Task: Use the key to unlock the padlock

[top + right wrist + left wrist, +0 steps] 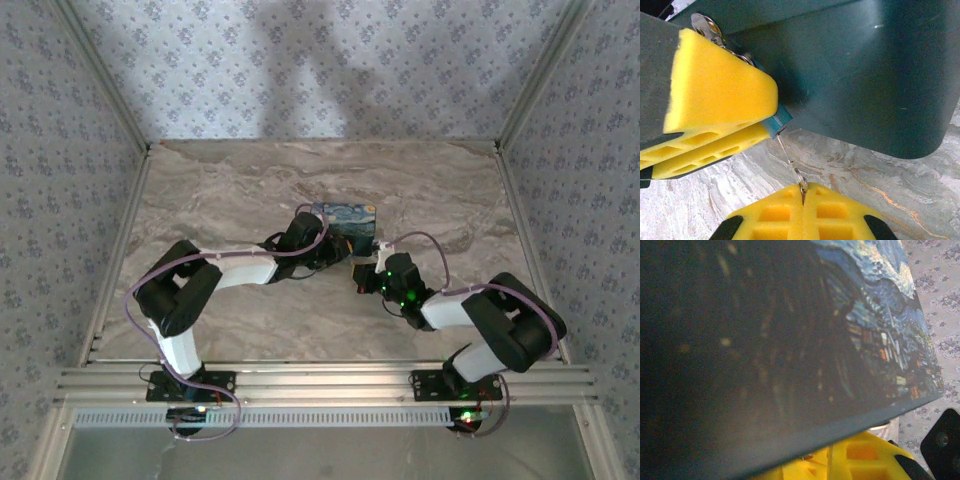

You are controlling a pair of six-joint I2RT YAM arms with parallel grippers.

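Note:
In the right wrist view, the padlock (776,122) is small, with a blue body and a metal shackle (705,25) at its far end. It is clamped between the yellow fingers (715,85) of my left gripper (340,250), just above the table. My right gripper (803,192) is shut on the thin metal key (792,167). The key's tip meets the bottom of the padlock body. Directly behind the padlock stands the blue painted box (865,75). In the left wrist view this box (790,340) hides the padlock above my left gripper (830,460).
The marble-patterned table (220,190) stretches to the left, right and front of the box (343,212). Patterned walls (320,70) enclose it on three sides. An aluminium rail (320,385) runs along the near edge, where both arm bases stand.

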